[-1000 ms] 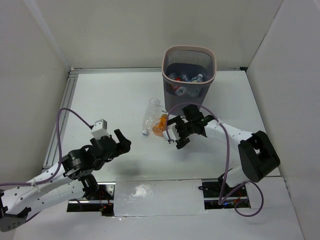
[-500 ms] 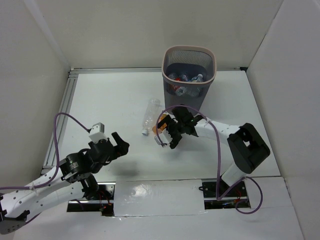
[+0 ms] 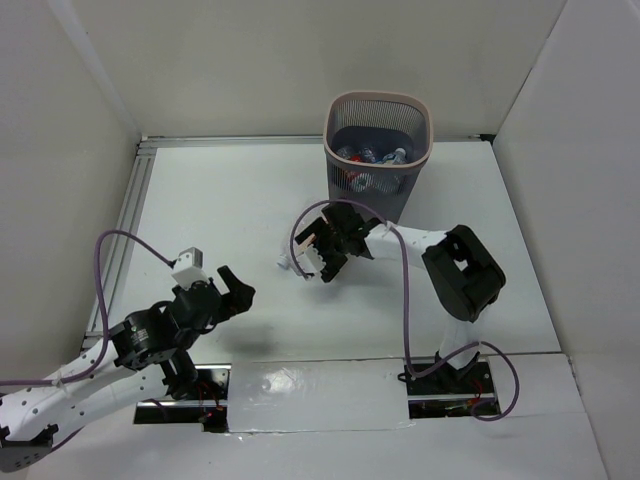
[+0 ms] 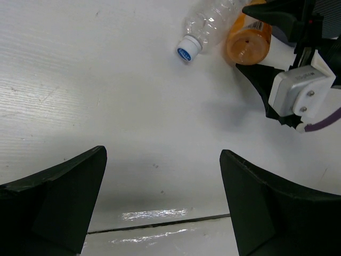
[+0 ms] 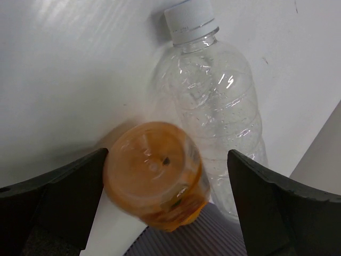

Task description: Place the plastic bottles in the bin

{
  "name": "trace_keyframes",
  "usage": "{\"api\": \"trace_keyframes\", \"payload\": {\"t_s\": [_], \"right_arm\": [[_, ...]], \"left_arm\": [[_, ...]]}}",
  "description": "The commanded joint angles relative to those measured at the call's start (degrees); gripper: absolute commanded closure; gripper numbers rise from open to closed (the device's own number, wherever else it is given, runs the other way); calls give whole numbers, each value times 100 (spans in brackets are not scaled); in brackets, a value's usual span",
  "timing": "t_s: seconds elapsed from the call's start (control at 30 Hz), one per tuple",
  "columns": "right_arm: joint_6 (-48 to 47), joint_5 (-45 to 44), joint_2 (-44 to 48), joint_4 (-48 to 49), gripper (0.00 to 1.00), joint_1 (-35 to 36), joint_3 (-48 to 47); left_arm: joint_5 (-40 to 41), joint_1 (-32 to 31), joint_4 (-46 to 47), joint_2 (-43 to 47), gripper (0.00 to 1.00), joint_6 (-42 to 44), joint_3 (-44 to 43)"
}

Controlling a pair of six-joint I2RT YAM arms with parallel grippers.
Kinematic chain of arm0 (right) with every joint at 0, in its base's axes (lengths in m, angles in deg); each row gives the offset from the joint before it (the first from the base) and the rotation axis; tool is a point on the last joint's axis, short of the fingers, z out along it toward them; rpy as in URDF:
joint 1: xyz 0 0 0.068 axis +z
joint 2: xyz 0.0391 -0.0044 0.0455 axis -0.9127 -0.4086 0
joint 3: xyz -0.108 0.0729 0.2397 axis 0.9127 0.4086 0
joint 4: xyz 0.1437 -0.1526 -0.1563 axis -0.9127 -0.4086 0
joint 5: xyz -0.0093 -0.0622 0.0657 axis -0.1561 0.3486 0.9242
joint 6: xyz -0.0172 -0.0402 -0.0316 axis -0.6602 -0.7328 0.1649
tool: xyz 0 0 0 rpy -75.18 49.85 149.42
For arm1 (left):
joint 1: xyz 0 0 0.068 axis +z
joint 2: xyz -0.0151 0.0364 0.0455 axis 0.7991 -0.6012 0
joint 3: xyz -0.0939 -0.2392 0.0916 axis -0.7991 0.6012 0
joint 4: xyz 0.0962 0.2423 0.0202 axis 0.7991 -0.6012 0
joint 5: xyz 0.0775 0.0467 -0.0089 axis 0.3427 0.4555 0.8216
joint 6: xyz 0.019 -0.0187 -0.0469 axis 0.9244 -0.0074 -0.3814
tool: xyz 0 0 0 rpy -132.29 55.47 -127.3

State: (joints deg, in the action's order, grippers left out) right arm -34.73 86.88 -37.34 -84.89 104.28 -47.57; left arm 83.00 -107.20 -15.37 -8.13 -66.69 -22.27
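The orange bottle (image 5: 153, 173) lies base-on between the open jaws of my right gripper (image 5: 168, 160), against the left finger and apart from the right one. The clear unlabelled bottle (image 5: 213, 112) lies beside it, touching it, white cap pointing away. In the top view my right gripper (image 3: 320, 250) partly covers both; the clear bottle's cap (image 3: 286, 264) and some of its body show, and a bit of the orange bottle. The left wrist view shows the clear bottle (image 4: 210, 21) and orange bottle (image 4: 249, 40) side by side. The bin (image 3: 340, 105) stands behind with bottles (image 3: 370, 165) inside. My left gripper (image 3: 235, 290) is open and empty, well short of the bottles.
The white enclosure walls stand at left, back and right. A metal rail (image 3: 125, 220) runs along the table's left edge. The right arm's purple cable (image 3: 405, 300) loops over the table. A table seam (image 4: 160, 224) runs near the front edge.
My right gripper has swung left over the orange and clear bottles, partly hiding them from above. My left arm has drawn back a little toward the near left.
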Motion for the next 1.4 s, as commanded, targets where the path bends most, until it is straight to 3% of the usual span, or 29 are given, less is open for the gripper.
{"api": "trace_keyframes", "payload": {"t_s": [0.0,0.13,0.33,0.43,0.57,0.73,0.83,1.1,1.23,1.37], "right_arm": [[-3,4,-333,-420,5,28,-580],[-64,4,-571,-632,12,28,-765],[-64,-48,-414,-686,12,28,-668],[-64,-49,-414,-808,17,28,-668],[-64,-49,-361,-1089,30,28,-721],[59,197,-81,-1493,56,90,-774],[191,450,174,-1880,67,160,-966],[954,2077,992,-3970,71,502,-2152],[1788,2552,1248,-4000,71,652,-2776],[3208,3044,1327,-3613,71,451,-3672]], "left_arm": [[200,-25,17,59,0,-129,19],[200,-25,17,6,0,-129,19],[200,-25,-36,6,0,-76,19],[200,-25,34,6,0,-76,19],[200,-25,157,-108,0,-23,19],[200,-25,218,-108,0,30,19],[200,-25,289,-161,0,82,19],[95,-25,772,-469,0,302,-34],[42,-25,922,-671,0,355,-87],[-11,-25,1036,-671,0,626,-201]]}}
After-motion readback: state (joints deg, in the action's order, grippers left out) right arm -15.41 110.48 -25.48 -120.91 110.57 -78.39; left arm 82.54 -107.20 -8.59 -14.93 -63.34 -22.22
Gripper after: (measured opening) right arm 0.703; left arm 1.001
